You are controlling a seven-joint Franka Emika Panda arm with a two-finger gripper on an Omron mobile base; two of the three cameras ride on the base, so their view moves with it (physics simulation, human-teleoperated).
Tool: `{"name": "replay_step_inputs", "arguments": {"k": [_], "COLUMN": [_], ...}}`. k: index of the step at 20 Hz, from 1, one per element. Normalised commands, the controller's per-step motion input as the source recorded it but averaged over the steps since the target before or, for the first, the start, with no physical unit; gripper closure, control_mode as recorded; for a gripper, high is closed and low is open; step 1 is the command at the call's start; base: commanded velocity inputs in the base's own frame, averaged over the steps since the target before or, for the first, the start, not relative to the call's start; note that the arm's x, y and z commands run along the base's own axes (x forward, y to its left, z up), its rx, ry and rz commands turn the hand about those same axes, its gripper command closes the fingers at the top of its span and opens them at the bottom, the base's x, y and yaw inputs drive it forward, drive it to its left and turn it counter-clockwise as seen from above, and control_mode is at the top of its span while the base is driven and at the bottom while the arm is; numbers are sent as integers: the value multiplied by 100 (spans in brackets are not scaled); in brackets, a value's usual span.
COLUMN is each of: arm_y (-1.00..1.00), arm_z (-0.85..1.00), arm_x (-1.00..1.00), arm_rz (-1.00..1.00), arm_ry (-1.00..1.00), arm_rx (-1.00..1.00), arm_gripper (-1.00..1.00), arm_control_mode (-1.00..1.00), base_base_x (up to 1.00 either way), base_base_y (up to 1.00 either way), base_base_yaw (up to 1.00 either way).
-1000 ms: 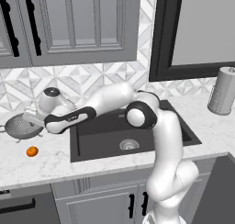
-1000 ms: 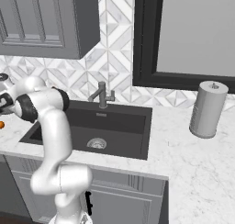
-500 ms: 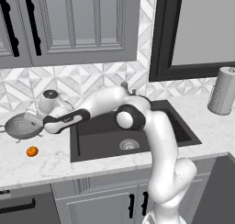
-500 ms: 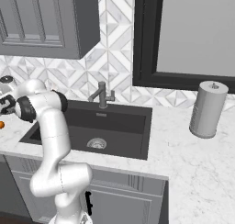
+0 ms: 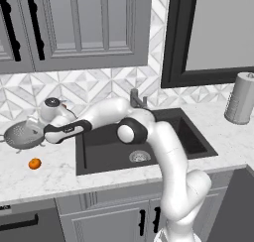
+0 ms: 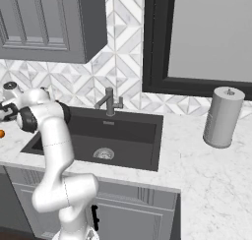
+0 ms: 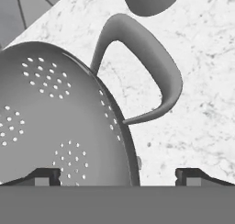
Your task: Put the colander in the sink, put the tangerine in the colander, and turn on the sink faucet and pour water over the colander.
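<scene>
The colander [image 5: 22,135] stands on the marble counter left of the sink [image 5: 193,139]. Its perforated bowl [image 7: 46,113] and one loop handle [image 7: 156,62] show close up in the hand view. My gripper [image 5: 43,136] hovers at the colander's right edge. It [image 7: 118,177] is open, with one fingertip over the bowl and the other over bare counter, so the rim by the handle lies between them. The tangerine [image 5: 34,163] rests on the counter in front of the colander, apart from it, and shows again [image 6: 1,134] at the frame's left edge. The sink faucet [image 6: 109,104] stands behind the sink [image 6: 147,145], with no water running.
A paper towel roll [image 5: 240,104] stands on the counter at the far right. A dark rounded object [image 7: 149,0] sits just beyond the colander's handle. Grey cabinets [image 5: 74,28] hang above the counter, and a dark-framed window [image 6: 197,35] is behind the sink.
The hand has sunk a little toward the colander's right edge, and the elbow has swung left and lower over the sink. The gripper stayed open. The colander has shifted slightly left and back; the tangerine has not moved.
</scene>
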Motion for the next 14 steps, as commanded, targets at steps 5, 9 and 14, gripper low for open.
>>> {"name": "replay_step_inputs", "arguments": {"k": [5, 9, 14], "arm_y": [8, -17, -46], "arm_z": [-14, -6, 0], "arm_x": [4, 0, -10], "arm_rz": [-4, -10, -15], "arm_ry": [0, -1, -7], "arm_rx": [0, 4, 14], "arm_gripper": [100, 100, 100], "arm_control_mode": [-100, -100, -100], "base_base_x": [0, 0, 0], "base_base_y": [0, 0, 0], "base_base_yaw": [0, 0, 0]}}
